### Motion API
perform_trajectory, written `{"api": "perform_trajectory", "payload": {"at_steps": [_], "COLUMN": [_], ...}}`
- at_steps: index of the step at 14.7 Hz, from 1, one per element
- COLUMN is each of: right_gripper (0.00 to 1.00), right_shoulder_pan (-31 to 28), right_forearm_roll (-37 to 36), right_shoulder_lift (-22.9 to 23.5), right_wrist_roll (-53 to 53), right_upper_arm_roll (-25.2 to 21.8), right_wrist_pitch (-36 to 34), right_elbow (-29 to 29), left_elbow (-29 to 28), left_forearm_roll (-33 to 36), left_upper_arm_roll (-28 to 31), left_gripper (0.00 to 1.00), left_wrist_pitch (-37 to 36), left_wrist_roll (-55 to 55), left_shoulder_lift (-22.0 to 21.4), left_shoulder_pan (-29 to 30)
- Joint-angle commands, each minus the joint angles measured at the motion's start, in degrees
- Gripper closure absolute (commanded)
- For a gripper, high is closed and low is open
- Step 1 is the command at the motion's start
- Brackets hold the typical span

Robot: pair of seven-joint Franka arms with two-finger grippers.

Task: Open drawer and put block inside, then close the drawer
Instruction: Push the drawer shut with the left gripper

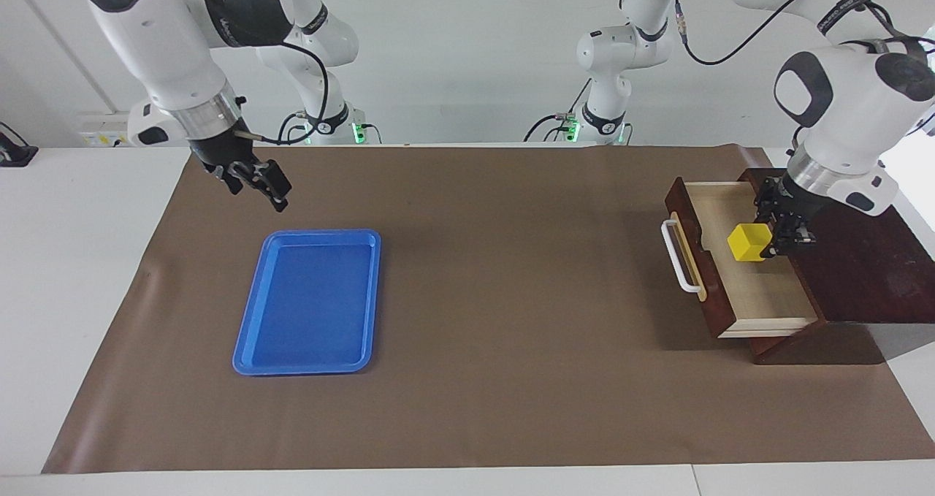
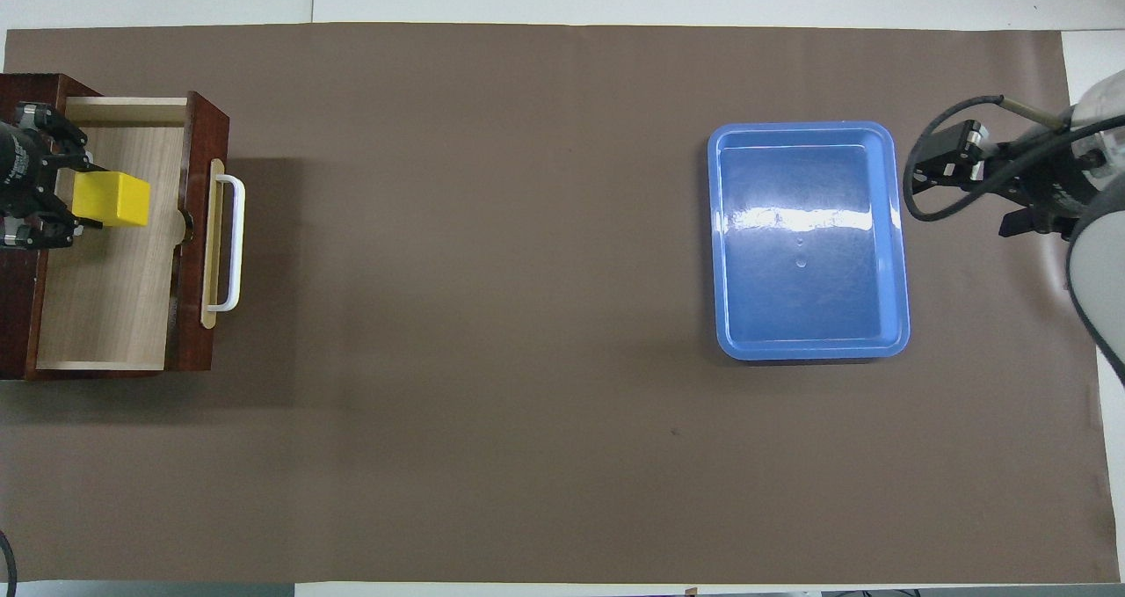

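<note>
Wooden box (image 2: 16,316) cut by overhead edge, left hand (image 2: 39,179) partly cropped

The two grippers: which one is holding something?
The left gripper, over the open drawer, holds the yellow block. The right gripper hangs empty by the blue tray.

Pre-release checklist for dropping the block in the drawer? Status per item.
1. Drawer pulled out, pale interior exposed: ok.
2. Block gripped by the left claw, a finger on either side of it: ok.
3. Block over the drawer's interior, inside its walls, per the overhead view: ok.
4. Block resting on the drawer floor before release: cannot tell; it may sit just above it.
5. Handle free for the closing push, nothing in front of it: ok.
6. Right claw waits in the air near the blue tray, away from the drawer: ok.
</note>
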Motion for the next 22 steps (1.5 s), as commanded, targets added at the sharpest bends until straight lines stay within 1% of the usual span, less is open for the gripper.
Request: {"api": "perform_trajectory", "payload": {"at_steps": [1, 4, 5, 7, 8, 9, 10, 12, 13, 14, 15, 16, 18, 20, 22], "right_gripper": [0.0, 0.0, 0.0, 0.0, 0.0, 0.0, 0.0, 0.0, 0.0, 0.0, 0.0, 0.0, 0.0, 0.0, 0.0], "right_shoulder_pan": [-3.22, -3.05, -2.88, -2.7, -2.7, -2.61, -2.61, -2.7, -2.7, -2.7, -2.7, -2.7, -2.7, -2.79, -2.79], "right_forearm_roll": [-1.21, -1.29, -1.3, -1.47, -2.69, -4.44, -5.07, -5.07, -4.99, -4.99, -4.99, -4.99, -4.99, -4.55, -4.28], "right_shoulder_lift": [-2.61, -4.46, -4.28, -4.28, -4.2, -4.19, -4.19, -4.28, -4.28, -4.28, -4.28, -4.28, -4.2, -3.84, -3.84], "right_wrist_roll": [-8.75, -18.5, -21.31, -22.48, -23.09, -24.4, -26.07, -26.35, -26.26, -26.09, -26.09, -26.0, -26.0, -25.48, -23.81], "right_upper_arm_roll": [0.75, 0.84, 0.84, 0.93, 1.28, 1.71, 2.15, 2.16, 2.16, 2.16, 2.16, 2.16, 2.16, 2.16, 2.16], "right_wrist_pitch": [-2.44, -0.88, 0.44, 0.28, 0.19, 0.1, 0.1, -0.07, -0.25, -0.34, -0.34, -0.43, -0.08, 0.62, 0.98], "right_elbow": [-3.57, -7.36, -7.1, -7.1, -7.1, -7.01, -6.93, -7.01, -7.1, -7.1, -7.1, -7.1, -6.93, -6.4, -6.31], "left_elbow": [-7.73, -11.86, -13.7, -16.78, -17.31, -17.06, -16.71, -13.82, -11.37, -7.69, -4.95, -4.84, -5.8, -7.56, -10.36], "left_forearm_roll": [1.13, 1.12, 1.12, 1.21, 1.21, 1.21, 1.39, 2.44, 2.44, 2.01, 1.66, 1.48, 1.48, 1.48, 1.65], "left_upper_arm_roll": [0.11, 0.11, 0.11, 0.11, 0.11, 0.11, 0.19, 0.11, 0.02, -0.24, -0.42, -0.33, -0.33, -0.33, -0.16], "left_gripper": [1.0, 1.0, 1.0, 1.0, 0.84, 0.4, 0.0, 0.0, 0.0, 0.0, 0.0, 0.0, 0.0, 0.0, 0.0], "left_wrist_pitch": [4.8, 8.93, 10.24, 13.58, 14.12, 14.12, 13.95, 12.81, 10.72, 7.13, 4.83, 4.55, 4.89, 5.51, 8.22], "left_wrist_roll": [-0.5, -1.37, -1.73, -1.38, -1.03, -0.68, -0.5, -0.68, -0.68, -1.02, -2.07, -4.17, -6.82, -9.11, -9.46], "left_shoulder_lift": [-4.21, -4.56, -4.74, -5.79, -5.97, -5.88, -5.79, -5.18, -5.18, -4.83, -3.96, -3.77, -4.03, -4.12, -4.12], "left_shoulder_pan": [0.23, 0.93, 0.93, 1.02, 1.28, 1.37, 1.29, 1.02, 0.85, 0.24, -1.25, -4.39, -7.4, -9.25, -10.49]}}
